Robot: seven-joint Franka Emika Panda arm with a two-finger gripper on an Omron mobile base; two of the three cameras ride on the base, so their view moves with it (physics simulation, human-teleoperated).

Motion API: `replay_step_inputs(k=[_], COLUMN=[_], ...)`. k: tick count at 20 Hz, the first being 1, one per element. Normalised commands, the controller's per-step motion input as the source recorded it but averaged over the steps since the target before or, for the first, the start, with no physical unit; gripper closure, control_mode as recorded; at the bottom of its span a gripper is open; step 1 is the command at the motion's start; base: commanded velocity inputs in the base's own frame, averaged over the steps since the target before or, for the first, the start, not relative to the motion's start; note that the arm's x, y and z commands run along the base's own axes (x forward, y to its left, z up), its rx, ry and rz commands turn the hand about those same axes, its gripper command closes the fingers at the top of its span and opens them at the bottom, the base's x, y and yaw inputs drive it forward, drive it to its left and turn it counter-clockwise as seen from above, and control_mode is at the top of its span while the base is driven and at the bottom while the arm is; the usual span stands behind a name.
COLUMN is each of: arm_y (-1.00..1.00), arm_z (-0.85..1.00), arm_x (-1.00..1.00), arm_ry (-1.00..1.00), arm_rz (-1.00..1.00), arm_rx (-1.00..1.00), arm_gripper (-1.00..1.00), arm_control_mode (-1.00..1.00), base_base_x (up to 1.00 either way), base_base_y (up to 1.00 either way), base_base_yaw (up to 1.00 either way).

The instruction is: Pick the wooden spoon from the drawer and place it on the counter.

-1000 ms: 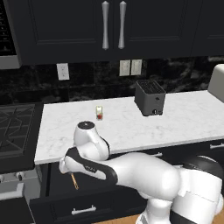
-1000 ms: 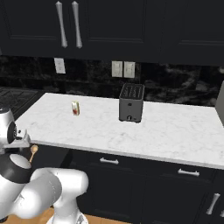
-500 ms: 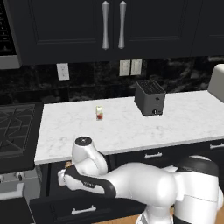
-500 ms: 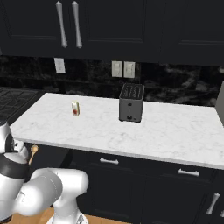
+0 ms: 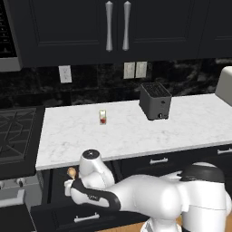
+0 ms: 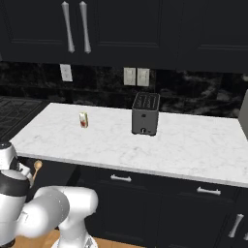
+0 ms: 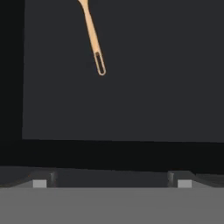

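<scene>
The wooden spoon (image 7: 93,42) lies on the dark floor of the open drawer (image 7: 140,100), its bowl end running off the top edge of the hand view. My gripper (image 7: 111,183) hangs over the drawer, open, with nothing between its fingertips (image 7: 39,183); the spoon's handle end is well ahead of them. From the left base view the spoon's round bowl (image 5: 71,172) peeks out just left of my lowered wrist, above the drawer front (image 5: 68,216). The right base view shows the spoon (image 6: 37,166) below the white marble counter (image 6: 184,145).
A black toaster (image 5: 155,101) and a small carton stand on the counter (image 5: 72,136). The gas stove (image 5: 13,131) adjoins it on the left. Closed black drawers (image 5: 158,161) sit under the counter to the right. Dark wall cabinets hang above.
My arm has come down a little over the open drawer. The spoon has not moved, and the gripper has stayed open.
</scene>
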Motion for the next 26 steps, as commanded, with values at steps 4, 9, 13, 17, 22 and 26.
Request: replay_step_inputs(k=[4, 9, 13, 17, 22, 26], arm_y=[-0.03, 0.0, 0.0, 0.0, 0.02, 0.12], arm_z=[-0.26, -0.1, -0.12, -0.26, -0.29, -0.23], arm_x=[-0.13, -0.39, -0.57, -0.62, -0.53, -0.66], arm_ry=[0.05, 0.07, 0.18, 0.22, 0.28, 0.26], arm_rz=[-0.17, -0.14, -0.14, -0.15, -0.15, -0.16], arm_rx=[0.0, 0.0, 0.0, 0.0, 0.0, -0.02], arm_gripper=[-1.0, -1.0, -1.0, -1.0, -1.0, -1.0], arm_control_mode=[-1.0, -1.0, -1.0, -1.0, -1.0, -1.0], base_base_x=[0.0, 0.0, 0.0, 0.0, 0.0, 0.0], base_base_y=[0.0, 0.0, 0.0, 0.0, 0.0, 0.0], base_base_yaw=[0.0, 0.0, 0.0, 0.0, 0.0, 0.0])
